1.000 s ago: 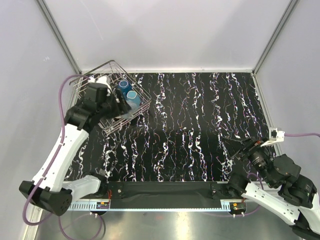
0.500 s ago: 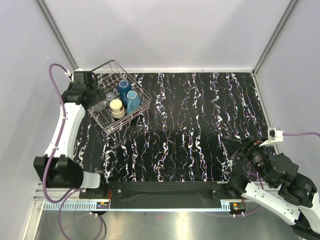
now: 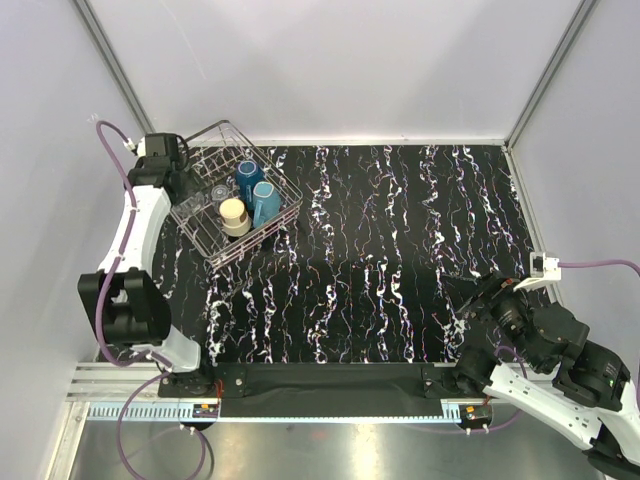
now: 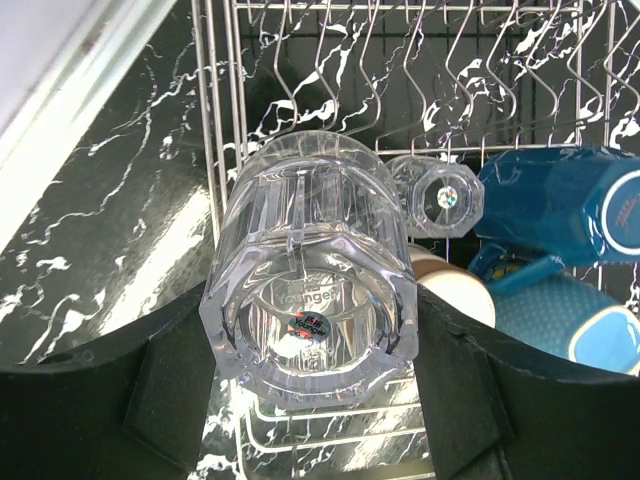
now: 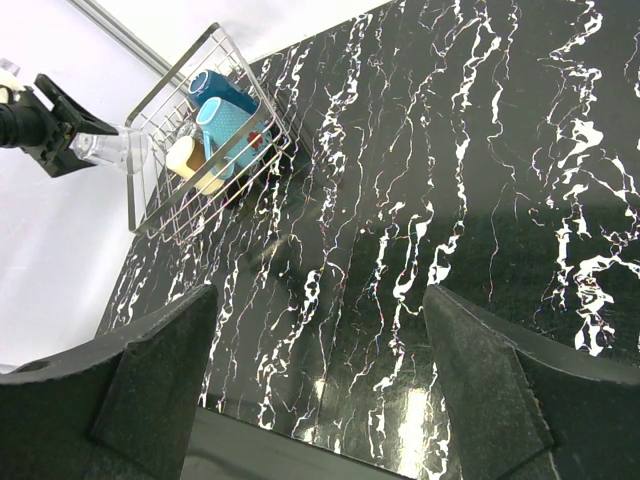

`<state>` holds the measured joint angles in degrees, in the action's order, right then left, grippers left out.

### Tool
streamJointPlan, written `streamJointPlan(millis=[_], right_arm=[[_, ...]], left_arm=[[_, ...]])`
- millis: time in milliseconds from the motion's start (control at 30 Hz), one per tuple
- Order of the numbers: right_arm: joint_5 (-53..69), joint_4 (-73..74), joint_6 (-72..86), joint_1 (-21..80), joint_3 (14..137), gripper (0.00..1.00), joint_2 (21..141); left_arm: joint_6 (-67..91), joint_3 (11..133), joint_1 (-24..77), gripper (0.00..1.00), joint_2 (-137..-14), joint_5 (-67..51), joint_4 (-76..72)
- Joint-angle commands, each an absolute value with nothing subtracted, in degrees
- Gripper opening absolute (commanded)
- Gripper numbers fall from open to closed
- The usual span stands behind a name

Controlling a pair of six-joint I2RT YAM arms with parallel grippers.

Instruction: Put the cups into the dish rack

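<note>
Four of the five cups were seen lying inside the silver wire dish rack (image 3: 225,150), at the upper left of the overhead view: a dark blue tumbler (image 3: 247,176), a light blue tumbler, a beige tumbler and a small clear glass. The larger clear glass tumbler (image 4: 310,250) was clamped in the left pincer (image 4: 312,330) over the rack's left side, not yet released. The right pincer (image 5: 318,300) was held apart, empty, above the black marbled worktop (image 3: 400,240), lower right.
</note>
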<state>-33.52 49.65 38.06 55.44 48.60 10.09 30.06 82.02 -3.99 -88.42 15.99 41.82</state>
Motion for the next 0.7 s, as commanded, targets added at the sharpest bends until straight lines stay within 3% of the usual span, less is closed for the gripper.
streamJointPlan(millis=[0,333,667], right_arm=[[-35.6,49.0,39.0,55.6,49.1,0.91,11.2],[-36.1,49.0,39.3,55.5,48.9,0.91,10.7],[-36.5,49.0,39.4,55.5,48.6,0.91,10.3]], left_arm=[[30.7,82.9,-5.4,0.0,-89.6,12.8,35.6],[32.7,83.3,-8.8,0.0,-95.9,7.4,37.1],[33.4,82.5,-8.7,0.0,-97.7,10.3,38.6]])
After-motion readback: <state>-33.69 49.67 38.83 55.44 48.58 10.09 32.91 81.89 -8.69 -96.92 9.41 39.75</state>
